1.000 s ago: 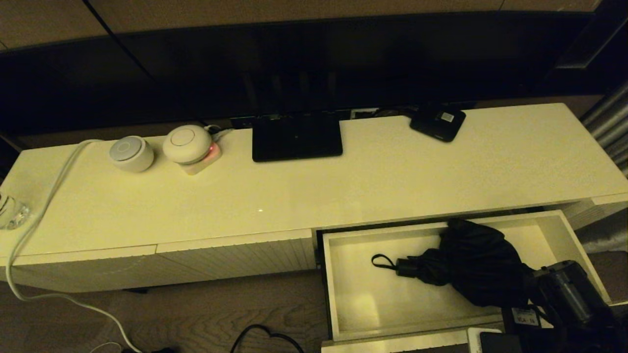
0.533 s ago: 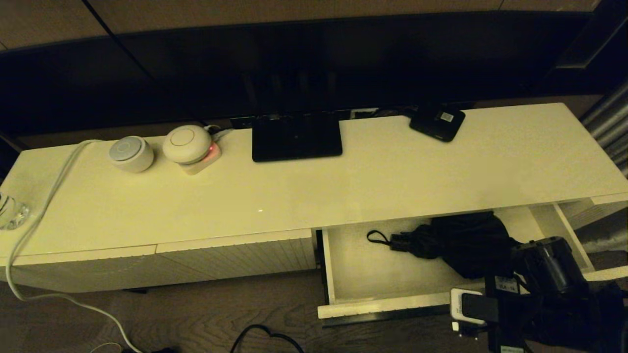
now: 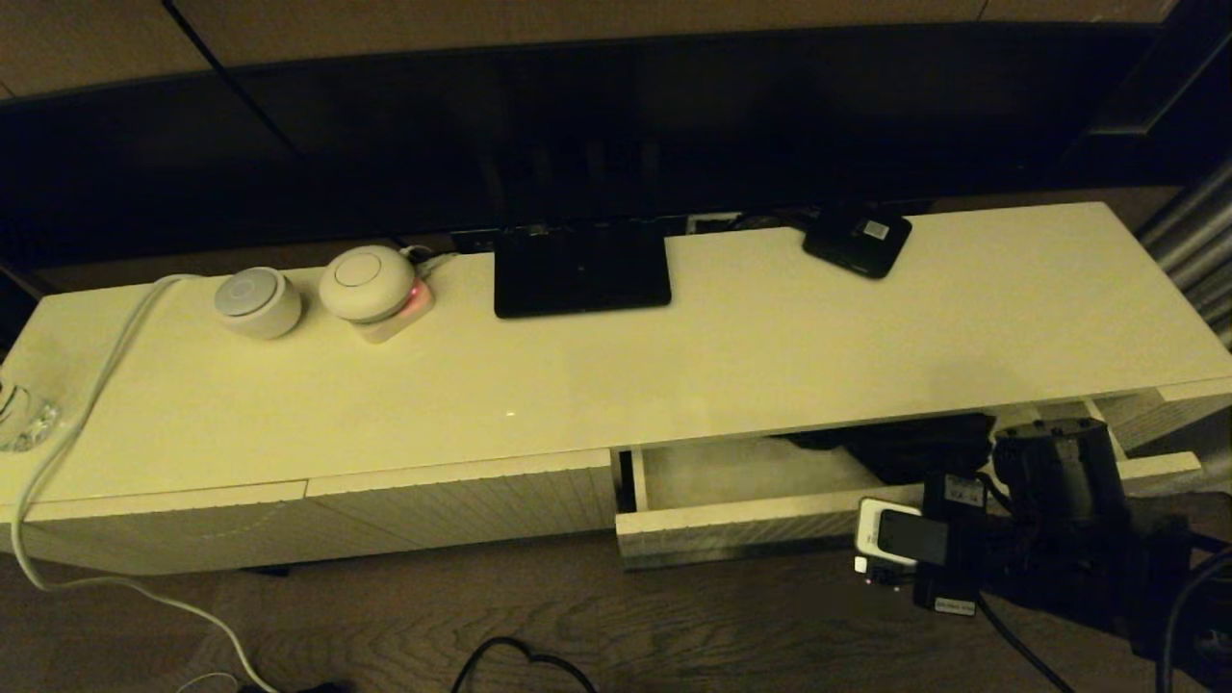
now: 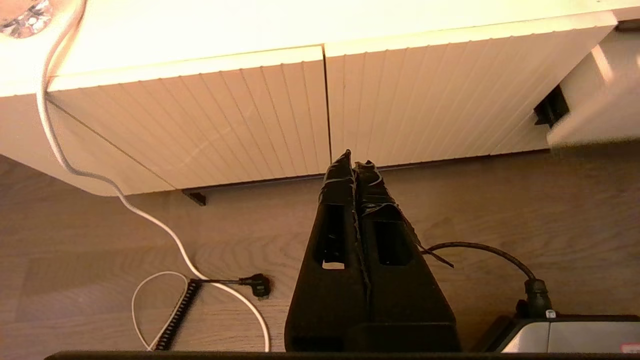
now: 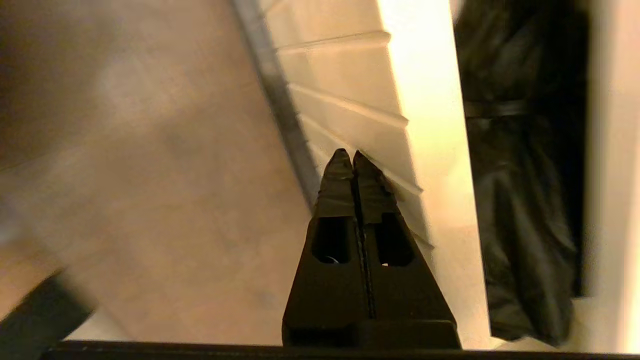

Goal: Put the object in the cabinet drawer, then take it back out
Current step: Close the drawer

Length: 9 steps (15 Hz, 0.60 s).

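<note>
The cream cabinet drawer (image 3: pixel 731 525) stands a narrow way open under the cabinet top, and its ribbed front (image 5: pixel 350 100) also fills part of the right wrist view. Inside it lies the black umbrella (image 3: pixel 895 448), mostly hidden under the top; its bunched fabric (image 5: pixel 520 200) shows behind the drawer front. My right arm (image 3: pixel 1054 472) is at the drawer's right part. My right gripper (image 5: pixel 348 155) is shut and empty, tips against the ribbed front. My left gripper (image 4: pixel 354 157) is shut and empty, low over the floor before the closed ribbed panels (image 4: pixel 210 115).
On the cabinet top (image 3: pixel 770 356) are a black stand base (image 3: pixel 582 265), a flat black box with a white label (image 3: pixel 859 241), two round white devices (image 3: pixel 257 300), a glass (image 3: pixel 19 414) and a white cable (image 3: pixel 77 423). More cables lie on the wooden floor (image 3: pixel 520 664).
The drawer has slid in from wide open to a narrow gap, with my right arm moving forward against it. The umbrella has gone mostly under the cabinet top.
</note>
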Motion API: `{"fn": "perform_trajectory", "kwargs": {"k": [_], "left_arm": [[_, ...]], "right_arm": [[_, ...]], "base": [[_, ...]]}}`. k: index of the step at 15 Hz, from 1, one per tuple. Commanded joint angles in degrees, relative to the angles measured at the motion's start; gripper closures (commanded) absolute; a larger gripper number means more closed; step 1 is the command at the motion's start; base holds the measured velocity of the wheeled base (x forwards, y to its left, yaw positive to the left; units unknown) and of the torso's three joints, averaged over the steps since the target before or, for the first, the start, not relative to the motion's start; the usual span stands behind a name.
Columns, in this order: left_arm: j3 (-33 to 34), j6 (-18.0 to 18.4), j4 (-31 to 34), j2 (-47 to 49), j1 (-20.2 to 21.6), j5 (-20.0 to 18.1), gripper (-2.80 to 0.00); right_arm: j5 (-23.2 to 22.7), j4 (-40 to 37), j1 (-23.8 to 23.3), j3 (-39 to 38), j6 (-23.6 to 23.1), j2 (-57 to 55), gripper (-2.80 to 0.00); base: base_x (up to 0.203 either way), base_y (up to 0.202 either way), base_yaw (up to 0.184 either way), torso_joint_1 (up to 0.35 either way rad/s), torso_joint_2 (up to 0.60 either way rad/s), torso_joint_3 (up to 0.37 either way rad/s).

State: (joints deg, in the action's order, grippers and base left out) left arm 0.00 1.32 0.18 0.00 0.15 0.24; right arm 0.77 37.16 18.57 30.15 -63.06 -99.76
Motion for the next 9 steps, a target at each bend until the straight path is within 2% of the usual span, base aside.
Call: {"fn": "perform_trajectory", "kwargs": {"k": [1,3,9], "left_arm": [[0.18,0.0,-0.01,0.0,0.02,0.02,0.0],[0.18,0.0,-0.01,0.0,0.02,0.02,0.0],[0.18,0.0,-0.01,0.0,0.02,0.02,0.0]], "right_arm": [[0.0,5.49,0.11,0.3,-0.46,-3.95,0.0],[0.02,8.23,0.24,1.12,-0.63,-5.51,0.0],[0.99,8.28,-0.02,4.83,-3.73,-6.35,0.0]], "base": [[0.0,0.0,0.0,0.0,0.0,0.0],[0.0,0.0,0.0,0.0,0.0,0.0],[0.0,0.0,0.0,0.0,0.0,0.0]]}}
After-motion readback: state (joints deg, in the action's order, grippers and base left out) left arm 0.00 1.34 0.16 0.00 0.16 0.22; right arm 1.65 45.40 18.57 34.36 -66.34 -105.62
